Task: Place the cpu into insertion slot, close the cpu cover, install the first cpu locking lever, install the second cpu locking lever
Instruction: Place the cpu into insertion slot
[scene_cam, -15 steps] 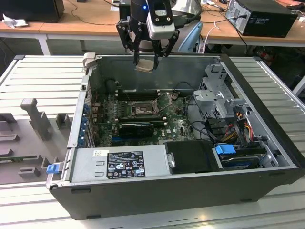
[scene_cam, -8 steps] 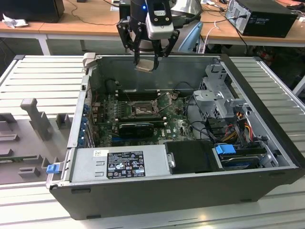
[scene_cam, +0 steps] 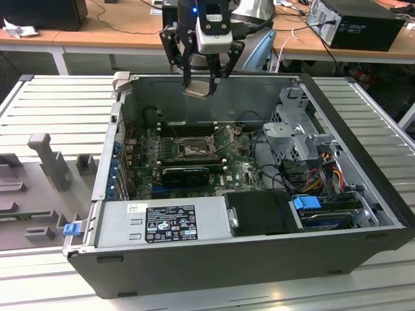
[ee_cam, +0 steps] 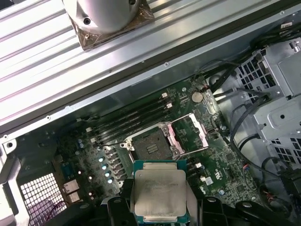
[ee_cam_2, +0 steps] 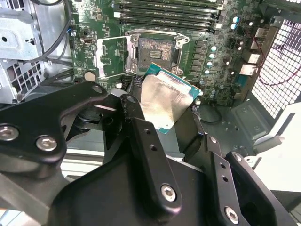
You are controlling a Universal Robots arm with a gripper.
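My gripper [scene_cam: 200, 83] hangs over the back wall of the open computer case [scene_cam: 363, 162], shut on the cpu [scene_cam: 198, 89]. The cpu [ee_cam_2: 167, 101] is a thin silver square with a green edge, held tilted between the black fingers [ee_cam_2: 141, 136]. Below it on the green board lies the insertion slot [scene_cam: 192, 150], uncovered, with a dark centre [ee_cam_2: 155, 52] and a silver rim. The cpu cover [ee_cam_2: 112, 59] is swung open beside the slot. In the first wrist view the cpu [ee_cam: 160, 190] sits near the slot [ee_cam: 149, 145] and the open cover [ee_cam: 190, 134].
Long black memory slots [scene_cam: 185, 129] run behind the socket and a black expansion card [scene_cam: 185, 173] lies in front. A power supply [scene_cam: 168, 223] fills the case's near side, a drive cage [scene_cam: 301, 133] and cables its right. Grey fixtures [scene_cam: 48, 162] stand on the ribbed table.
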